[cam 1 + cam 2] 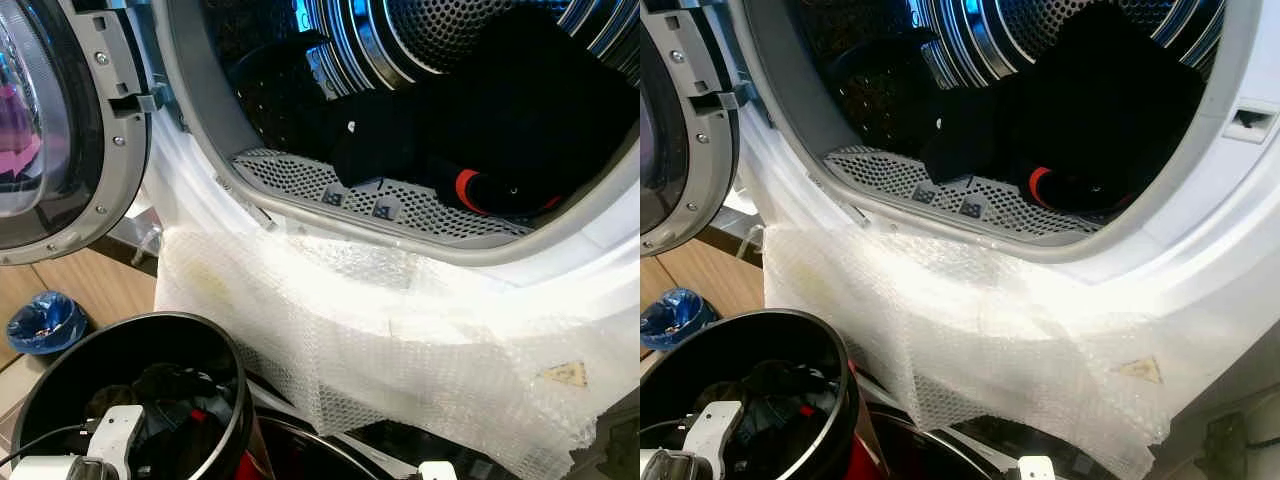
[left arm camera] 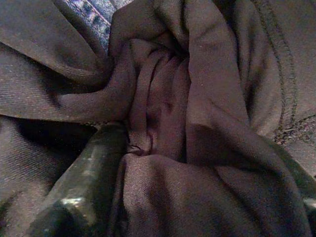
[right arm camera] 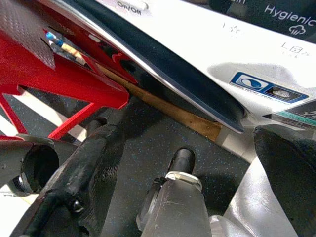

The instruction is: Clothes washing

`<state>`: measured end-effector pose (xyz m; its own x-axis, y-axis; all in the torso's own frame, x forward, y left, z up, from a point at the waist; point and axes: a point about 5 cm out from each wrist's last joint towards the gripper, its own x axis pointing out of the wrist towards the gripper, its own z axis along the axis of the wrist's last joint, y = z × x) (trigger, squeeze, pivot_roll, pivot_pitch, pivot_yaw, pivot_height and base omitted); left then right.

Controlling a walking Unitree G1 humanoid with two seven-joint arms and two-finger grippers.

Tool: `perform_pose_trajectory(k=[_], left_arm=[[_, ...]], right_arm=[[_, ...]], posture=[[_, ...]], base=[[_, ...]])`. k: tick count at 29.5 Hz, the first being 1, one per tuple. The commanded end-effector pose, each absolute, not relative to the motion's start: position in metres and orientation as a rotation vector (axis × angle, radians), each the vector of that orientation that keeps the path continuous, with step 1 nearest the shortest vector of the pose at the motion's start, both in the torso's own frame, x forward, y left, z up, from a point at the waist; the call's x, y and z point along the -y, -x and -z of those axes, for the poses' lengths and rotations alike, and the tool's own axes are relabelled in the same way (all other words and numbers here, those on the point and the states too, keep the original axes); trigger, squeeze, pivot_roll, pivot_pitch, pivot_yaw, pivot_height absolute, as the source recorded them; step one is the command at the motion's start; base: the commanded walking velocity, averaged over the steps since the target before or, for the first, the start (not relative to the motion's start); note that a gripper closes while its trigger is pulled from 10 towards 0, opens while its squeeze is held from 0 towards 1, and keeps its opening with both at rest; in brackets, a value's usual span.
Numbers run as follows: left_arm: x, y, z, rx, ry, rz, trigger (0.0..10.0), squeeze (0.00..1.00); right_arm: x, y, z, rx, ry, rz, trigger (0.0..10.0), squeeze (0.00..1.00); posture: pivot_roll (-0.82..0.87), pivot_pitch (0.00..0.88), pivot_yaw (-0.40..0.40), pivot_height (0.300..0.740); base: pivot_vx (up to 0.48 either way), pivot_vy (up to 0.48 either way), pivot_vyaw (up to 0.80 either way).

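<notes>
Clothes (image 1: 170,400) piled dark in the black bin (image 1: 232,360) below the open drum (image 1: 420,40), some already inside. Left gripper (image 2: 163,143) down in the bin, fingers (image 2: 89,177) open around a bunched fold of grey fabric. Best lifted straight up, clear of the rim, then over the bubble wrap (image 1: 400,340). Right gripper (image 3: 148,197) well above the floor; finger spread impossible to judge.

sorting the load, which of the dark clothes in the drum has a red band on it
The black garment lying at the front right of the perforated steel drum, with a red-orange cuff band; the other black clothes beside it show no red.
</notes>
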<state>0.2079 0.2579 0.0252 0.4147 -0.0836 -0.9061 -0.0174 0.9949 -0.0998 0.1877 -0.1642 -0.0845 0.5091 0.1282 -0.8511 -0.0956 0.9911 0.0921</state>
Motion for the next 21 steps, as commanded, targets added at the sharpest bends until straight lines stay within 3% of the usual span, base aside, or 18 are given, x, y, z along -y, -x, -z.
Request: perform_pose_trajectory(k=[1, 21], left_arm=[[-0.2492, -0.1907, -0.0062, -1.242, 0.149, 0.062, 0.0, 0.0], [-0.2463, -0.1903, -0.0085, -1.232, 0.153, 0.084, 0.0, 0.0]], right_arm=[[0.1649, -0.186, 0.0854, -1.04, -0.033, -0.136, 10.0, 0.0], [0.1625, -0.184, 0.0865, -1.048, -0.046, -0.139, 10.0, 0.0]], posture=[[0.08, 0.074, -0.055, 0.74], [0.07, 0.078, -0.05, 0.74]], base=[[0.0, 0.0, 0.0], [0.0, 0.0, 0.0]])
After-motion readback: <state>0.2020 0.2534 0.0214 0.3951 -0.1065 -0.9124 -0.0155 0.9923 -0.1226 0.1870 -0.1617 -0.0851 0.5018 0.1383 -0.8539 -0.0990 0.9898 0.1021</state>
